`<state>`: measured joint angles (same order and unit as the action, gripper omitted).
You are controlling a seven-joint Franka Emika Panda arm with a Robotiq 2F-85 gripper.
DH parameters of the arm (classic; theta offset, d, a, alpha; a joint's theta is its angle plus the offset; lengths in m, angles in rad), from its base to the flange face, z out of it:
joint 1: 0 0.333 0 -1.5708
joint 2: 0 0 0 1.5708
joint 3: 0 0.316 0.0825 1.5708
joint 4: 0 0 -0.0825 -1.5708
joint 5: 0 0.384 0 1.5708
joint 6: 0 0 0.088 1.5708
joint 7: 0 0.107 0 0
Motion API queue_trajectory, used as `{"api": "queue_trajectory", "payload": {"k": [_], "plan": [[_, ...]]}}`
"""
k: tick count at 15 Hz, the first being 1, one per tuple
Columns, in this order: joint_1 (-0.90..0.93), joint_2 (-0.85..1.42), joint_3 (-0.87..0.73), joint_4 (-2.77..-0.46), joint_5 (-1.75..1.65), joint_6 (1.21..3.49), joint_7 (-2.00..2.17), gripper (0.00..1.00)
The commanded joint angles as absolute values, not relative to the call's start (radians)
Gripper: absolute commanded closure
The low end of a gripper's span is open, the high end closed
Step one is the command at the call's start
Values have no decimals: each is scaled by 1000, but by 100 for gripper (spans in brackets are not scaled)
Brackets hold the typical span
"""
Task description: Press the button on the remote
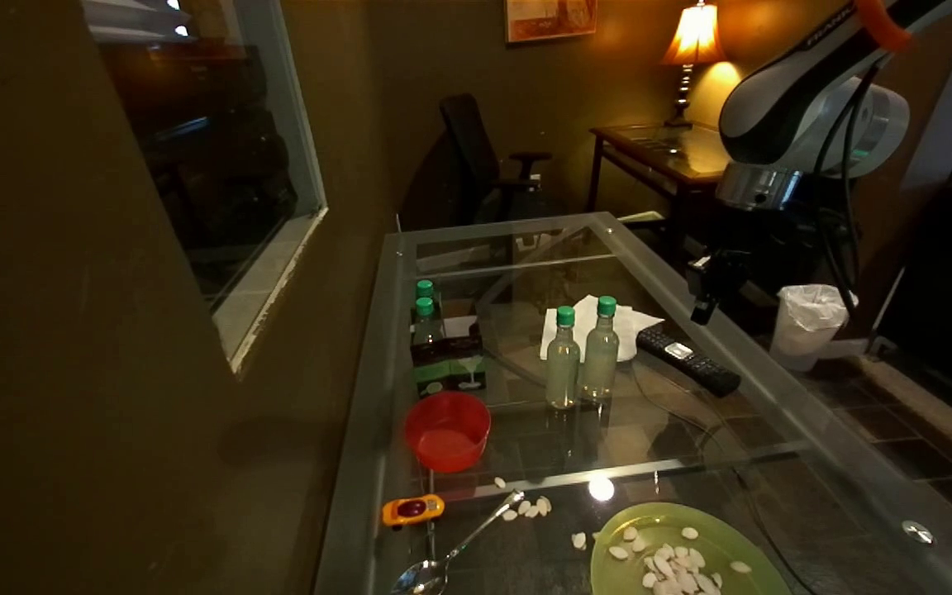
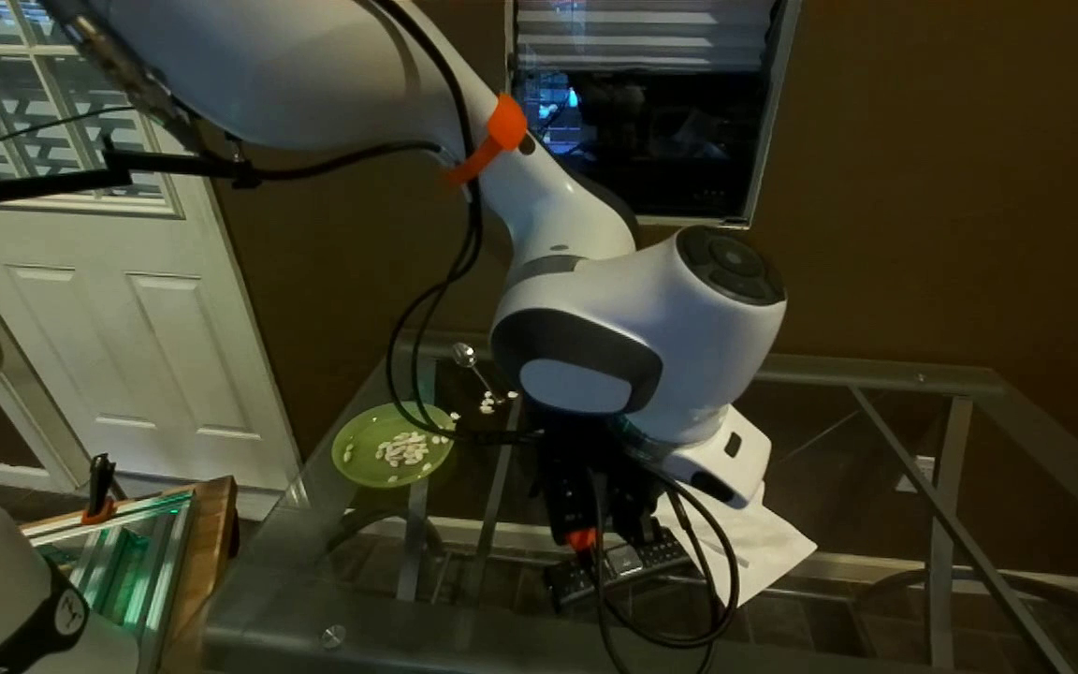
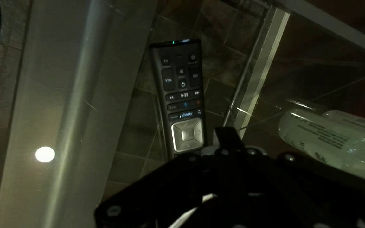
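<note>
The black remote [image 1: 707, 370] lies flat on the glass table near its edge, beside white paper. It also shows partly behind cables in an exterior view [image 2: 656, 554]. In the wrist view the remote [image 3: 182, 85] shows its buttons, a silver square pad and a small green light at its far end. Its near end is hidden by the gripper. My gripper [image 3: 229, 137] is shut and empty, its fingertips together. In the wrist view the tips appear right of the silver pad. In an exterior view the gripper [image 1: 702, 311] hangs above the remote, apart from it.
Two green-capped bottles [image 1: 563, 368] stand close to the remote; bottles also show in the wrist view [image 3: 325, 134]. White paper [image 1: 633, 318] lies behind them. A dark carton with bottles [image 1: 449, 364], red bowl [image 1: 449, 459], toy car [image 1: 413, 510], spoon [image 1: 476, 533] and green plate [image 1: 621, 570] are farther off.
</note>
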<state>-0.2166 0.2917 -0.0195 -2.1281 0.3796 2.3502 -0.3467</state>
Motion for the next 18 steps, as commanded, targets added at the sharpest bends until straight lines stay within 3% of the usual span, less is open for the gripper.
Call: {"api": "queue_trajectory", "payload": {"k": [1, 2, 3, 4, 6, 14, 15, 18], "plan": [[-185, 248, -40, -2194, 315, 2404, -292, 99], [-182, 245, -41, -2202, 307, 2412, -287, 99], [-179, 242, -41, -2210, 298, 2427, -281, 73], [-176, 237, -41, -2219, 292, 2433, -277, 73], [-167, 231, -43, -2240, 271, 2476, -267, 61], [-126, 169, -62, -2425, 123, 2767, -200, 6], [-115, 166, -74, -2456, 84, 2784, -166, 1], [-78, 176, -122, -2553, -52, 2863, -63, 0]]}}
